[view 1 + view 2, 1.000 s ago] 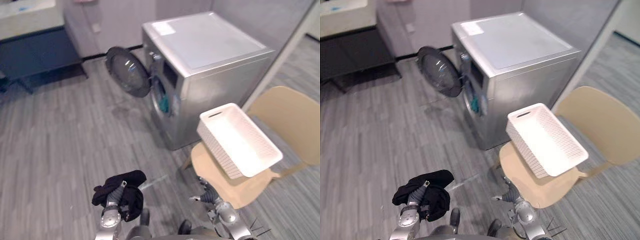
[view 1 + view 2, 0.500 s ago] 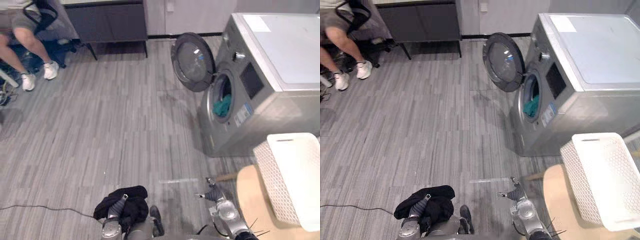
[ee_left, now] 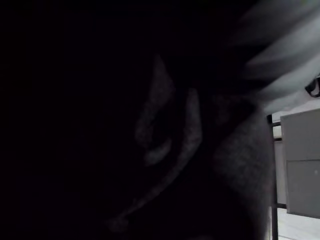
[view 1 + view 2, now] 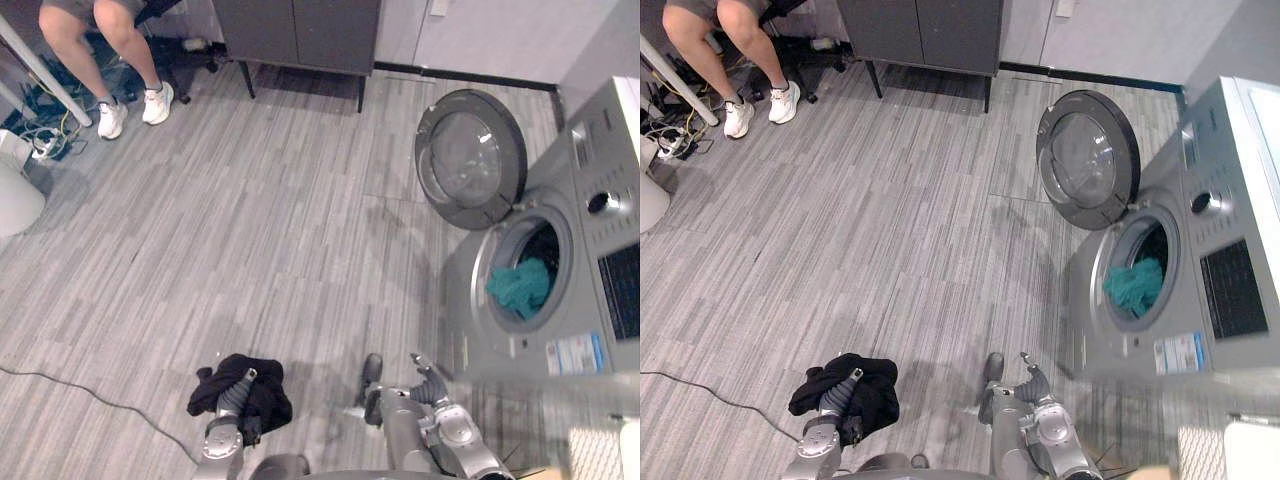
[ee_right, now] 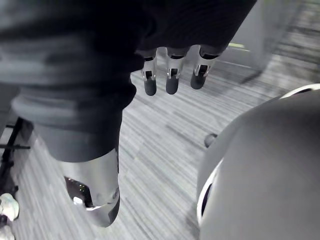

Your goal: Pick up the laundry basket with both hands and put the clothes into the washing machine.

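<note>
You have the black garment [image 4: 266,402] bunched up and gripped in your left robot hand [image 4: 234,393], while your right robot hand [image 4: 426,386] hangs relaxed and empty near the washing machine [image 4: 590,300], its door [image 4: 470,158] open.

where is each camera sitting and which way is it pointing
Left eye view: on the head, looking down at floor, washing machine and open door; left hand carrying a black garment and right hand at the bottom.
Right eye view: beside it, same downward look, same hands.
Left wrist view: on the left wrist, facing into the black garment.
Right wrist view: on the right wrist, along its straight fingers toward the floor.
Shared: both eye views show teal cloth inside the machine.
</note>
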Robot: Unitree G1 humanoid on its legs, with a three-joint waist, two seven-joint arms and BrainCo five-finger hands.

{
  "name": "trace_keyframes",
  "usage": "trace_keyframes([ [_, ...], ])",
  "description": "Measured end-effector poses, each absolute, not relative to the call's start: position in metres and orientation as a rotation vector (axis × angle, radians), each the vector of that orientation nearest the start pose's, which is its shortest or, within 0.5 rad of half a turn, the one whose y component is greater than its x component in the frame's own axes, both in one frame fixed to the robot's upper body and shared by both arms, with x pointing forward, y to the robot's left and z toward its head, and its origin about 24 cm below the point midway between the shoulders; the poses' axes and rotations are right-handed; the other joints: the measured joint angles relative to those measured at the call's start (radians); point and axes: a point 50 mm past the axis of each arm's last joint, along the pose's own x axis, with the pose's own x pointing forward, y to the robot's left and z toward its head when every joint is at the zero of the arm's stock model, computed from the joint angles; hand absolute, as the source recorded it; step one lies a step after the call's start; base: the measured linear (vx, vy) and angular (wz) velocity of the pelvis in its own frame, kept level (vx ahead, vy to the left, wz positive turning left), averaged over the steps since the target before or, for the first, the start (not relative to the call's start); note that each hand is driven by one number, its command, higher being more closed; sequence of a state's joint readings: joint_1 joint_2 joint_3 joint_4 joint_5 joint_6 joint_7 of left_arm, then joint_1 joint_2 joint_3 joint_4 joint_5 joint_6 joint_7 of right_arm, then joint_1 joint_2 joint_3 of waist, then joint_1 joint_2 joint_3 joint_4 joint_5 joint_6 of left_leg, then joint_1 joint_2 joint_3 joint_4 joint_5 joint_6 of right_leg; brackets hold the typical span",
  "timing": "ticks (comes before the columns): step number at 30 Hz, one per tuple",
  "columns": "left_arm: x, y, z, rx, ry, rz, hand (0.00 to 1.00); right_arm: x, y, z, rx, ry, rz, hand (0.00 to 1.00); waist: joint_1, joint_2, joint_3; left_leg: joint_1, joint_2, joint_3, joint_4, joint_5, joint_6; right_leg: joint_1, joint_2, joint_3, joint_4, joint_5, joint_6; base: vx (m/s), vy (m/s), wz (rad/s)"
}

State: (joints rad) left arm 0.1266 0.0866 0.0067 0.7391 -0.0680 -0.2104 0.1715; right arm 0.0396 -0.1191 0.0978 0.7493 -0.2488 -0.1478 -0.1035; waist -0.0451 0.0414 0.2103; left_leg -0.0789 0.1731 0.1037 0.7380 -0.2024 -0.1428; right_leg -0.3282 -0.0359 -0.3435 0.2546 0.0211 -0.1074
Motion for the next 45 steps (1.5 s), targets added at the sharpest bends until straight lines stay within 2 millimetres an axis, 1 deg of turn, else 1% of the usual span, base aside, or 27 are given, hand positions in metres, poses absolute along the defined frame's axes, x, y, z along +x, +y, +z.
trace_keyframes([
  [2,0.142,0.194,-0.119,0.062,0.671,0.271,1.00,0.185,-0.165,-0.103,-0.389,0.576,0.082,0.00,0.023,0.010,0.000,-0.083,0.100,0.028,0.267,0.026,0.012,0.098,0.076,0.029,-0.025,-0.040,-0.044,0.64,-0.229,-0.76],
  [3,0.141,0.192,-0.120,0.056,0.676,0.257,1.00,0.189,-0.160,-0.098,-0.373,0.543,0.078,0.00,0.035,-0.009,0.005,-0.134,0.119,0.041,0.363,0.014,0.029,0.171,0.100,0.064,-0.045,-0.068,-0.054,0.63,-0.215,-0.78],
  [7,0.159,0.182,-0.111,0.032,0.606,0.229,1.00,0.191,-0.160,-0.095,-0.364,0.530,0.063,0.00,0.055,-0.047,0.008,-0.253,0.079,0.060,0.227,-0.010,0.054,0.327,0.107,0.137,-0.156,-0.071,-0.051,0.52,-0.147,-0.59],
  [10,0.163,0.176,-0.110,0.017,0.596,0.218,1.00,0.190,-0.166,-0.096,-0.355,0.539,0.030,0.00,0.063,-0.051,0.013,-0.275,-0.053,-0.118,-0.169,-0.002,0.038,0.400,0.104,0.230,-0.172,-0.099,-0.006,0.42,0.064,-0.90],
  [11,0.164,0.176,-0.109,0.017,0.593,0.217,1.00,0.193,-0.167,-0.095,-0.358,0.531,0.026,0.00,0.065,-0.051,0.013,-0.263,-0.093,-0.235,-0.328,0.026,0.002,0.413,0.104,0.287,-0.171,-0.118,0.021,0.43,0.243,-1.48],
  [13,0.161,0.173,-0.112,0.019,0.611,0.210,1.00,0.193,-0.171,-0.094,-0.370,0.530,0.013,0.00,0.073,-0.028,0.008,-0.261,-0.100,-0.326,-0.419,0.095,-0.010,0.426,0.121,0.376,-0.150,-0.170,0.046,0.43,0.314,-1.73],
  [14,0.154,0.168,-0.118,0.009,0.643,0.202,1.00,0.186,-0.176,-0.098,-0.384,0.553,0.008,0.00,0.077,0.023,-0.013,-0.249,-0.064,-0.332,-0.406,0.163,0.013,0.421,0.158,0.441,-0.089,-0.233,0.064,0.28,0.303,-1.69],
  [15,0.153,0.168,-0.120,0.022,0.661,0.189,1.00,0.182,-0.175,-0.102,-0.368,0.581,-0.002,0.00,0.078,0.001,-0.018,-0.257,-0.064,-0.280,-0.337,0.150,0.032,0.392,0.140,0.492,0.009,-0.297,0.088,0.32,0.370,-1.65],
  [16,0.153,0.170,-0.120,0.034,0.659,0.186,1.00,0.177,-0.174,-0.104,-0.361,0.592,-0.004,0.00,0.075,-0.008,-0.023,-0.243,-0.067,-0.245,-0.339,0.122,0.044,0.364,0.121,0.505,0.052,-0.320,0.113,0.25,0.318,-1.45],
  [17,0.154,0.177,-0.119,0.054,0.656,0.190,1.00,0.172,-0.167,-0.109,-0.349,0.612,0.015,0.00,0.070,-0.052,-0.039,-0.220,-0.078,-0.157,-0.338,0.087,0.067,0.311,0.074,0.507,0.139,-0.348,0.145,0.23,0.277,-1.28],
  [18,0.155,0.179,-0.118,0.059,0.653,0.194,1.00,0.172,-0.165,-0.109,-0.349,0.613,0.024,0.00,0.071,-0.061,-0.045,-0.210,-0.079,-0.120,-0.338,0.073,0.077,0.288,0.058,0.496,0.165,-0.348,0.150,0.18,0.248,-1.73],
  [20,0.153,0.184,-0.118,0.072,0.657,0.200,1.00,0.179,-0.157,-0.108,-0.355,0.600,0.058,0.00,0.074,-0.077,-0.053,-0.161,-0.064,0.023,-0.342,0.026,0.109,0.247,-0.014,0.361,0.188,-0.338,0.167,0.11,0.214,-1.91],
  [21,0.153,0.186,-0.118,0.075,0.656,0.202,1.00,0.183,-0.154,-0.108,-0.356,0.595,0.067,0.00,0.073,-0.076,-0.053,-0.139,-0.050,0.095,-0.343,0.006,0.121,0.233,-0.062,0.228,0.190,-0.329,0.172,0.09,0.203,-2.00],
  [23,0.159,0.187,-0.113,0.071,0.631,0.206,1.00,0.190,-0.150,-0.106,-0.368,0.585,0.088,0.00,0.074,-0.061,-0.051,-0.091,-0.011,0.231,-0.355,-0.038,0.140,0.229,-0.156,-0.194,0.188,-0.299,0.124,0.11,0.195,-1.93],
  [26,0.170,0.192,-0.105,0.084,0.586,0.206,1.00,0.195,-0.150,-0.104,-0.383,0.573,0.091,0.00,0.085,-0.058,-0.052,-0.049,0.021,0.372,-0.370,-0.048,0.136,0.229,-0.190,-0.490,0.154,-0.284,0.098,0.18,0.130,-1.61],
  [29,0.178,0.195,-0.101,0.096,0.564,0.200,1.00,0.192,-0.154,-0.106,-0.397,0.586,0.089,0.00,0.082,-0.055,-0.053,-0.011,0.032,0.397,-0.344,-0.048,0.136,0.241,-0.170,-0.417,0.142,-0.259,0.109,0.22,-0.013,-0.85],
  [31,0.178,0.194,-0.101,0.094,0.565,0.195,1.00,0.183,-0.159,-0.110,-0.410,0.611,0.087,0.00,0.069,-0.047,-0.050,0.006,0.077,0.403,-0.216,-0.047,0.136,0.294,-0.144,-0.369,0.113,-0.262,0.112,0.27,-0.096,-0.62],
  [32,0.179,0.193,-0.101,0.090,0.563,0.186,1.00,0.178,-0.163,-0.113,-0.417,0.625,0.083,0.00,0.065,-0.036,-0.052,-0.013,0.131,0.394,-0.075,-0.038,0.139,0.346,-0.103,-0.342,0.053,-0.261,0.113,0.26,-0.115,-0.76],
  [33,0.177,0.191,-0.102,0.083,0.571,0.179,1.00,0.175,-0.167,-0.114,-0.427,0.633,0.074,0.00,0.066,-0.020,-0.047,-0.067,0.192,0.350,0.123,0.035,0.177,0.404,-0.064,-0.303,-0.006,-0.261,0.112,0.25,-0.094,-0.87],
  [34,0.176,0.190,-0.103,0.080,0.573,0.179,1.00,0.175,-0.168,-0.114,-0.425,0.634,0.069,0.00,0.070,-0.024,-0.041,-0.106,0.211,0.329,0.202,0.064,0.188,0.426,-0.058,-0.279,-0.021,-0.260,0.113,0.21,0.031,-1.01],
  [35,0.176,0.186,-0.104,0.073,0.578,0.168,1.00,0.175,-0.170,-0.114,-0.418,0.639,0.051,0.00,0.083,-0.030,-0.033,-0.162,0.200,0.259,0.281,0.010,0.172,0.438,-0.062,-0.230,-0.027,-0.259,0.115,0.21,0.144,-1.15],
  [36,0.179,0.180,-0.103,0.064,0.572,0.152,1.00,0.177,-0.175,-0.113,-0.407,0.640,0.006,0.00,0.091,-0.036,-0.027,-0.221,0.145,0.175,0.272,-0.054,0.141,0.442,-0.088,-0.172,-0.022,-0.257,0.118,0.22,0.187,-1.12],
  [38,0.180,0.173,-0.103,0.061,0.569,0.127,1.00,0.177,-0.181,-0.113,-0.398,0.647,-0.031,0.00,0.092,-0.044,-0.019,-0.271,0.051,0.075,0.125,-0.075,0.114,0.449,-0.114,-0.119,-0.017,-0.253,0.126,0.23,0.262,-0.97],
  [40,0.177,0.162,-0.105,0.041,0.576,0.106,1.00,0.174,-0.190,-0.114,-0.409,0.660,-0.053,0.00,0.090,0.014,-0.027,-0.259,-0.012,-0.052,-0.201,0.061,0.075,0.448,-0.093,-0.066,0.009,-0.260,0.163,0.22,0.316,-0.80],
  [41,0.181,0.160,-0.104,0.049,0.574,0.087,1.00,0.173,-0.187,-0.116,-0.397,0.678,-0.055,0.00,0.087,-0.001,-0.015,-0.259,-0.036,-0.066,-0.193,0.041,0.092,0.448,-0.113,-0.014,0.026,-0.286,0.201,0.19,0.235,-0.27],
  [42,0.192,0.160,-0.097,0.052,0.537,0.079,1.00,0.172,-0.181,-0.118,-0.381,0.683,-0.049,0.00,0.084,-0.037,-0.009,-0.261,-0.062,-0.071,-0.201,0.040,0.092,0.422,-0.137,0.042,0.029,-0.292,0.209,0.17,0.186,-0.17],
  [45,0.195,0.162,-0.095,0.057,0.526,0.078,1.00,0.176,-0.177,-0.116,-0.372,0.673,-0.043,0.00,0.088,-0.046,0.001,-0.259,-0.072,-0.046,-0.186,0.031,0.098,0.402,-0.147,0.116,0.045,-0.284,0.206,0.10,0.115,-0.17],
])
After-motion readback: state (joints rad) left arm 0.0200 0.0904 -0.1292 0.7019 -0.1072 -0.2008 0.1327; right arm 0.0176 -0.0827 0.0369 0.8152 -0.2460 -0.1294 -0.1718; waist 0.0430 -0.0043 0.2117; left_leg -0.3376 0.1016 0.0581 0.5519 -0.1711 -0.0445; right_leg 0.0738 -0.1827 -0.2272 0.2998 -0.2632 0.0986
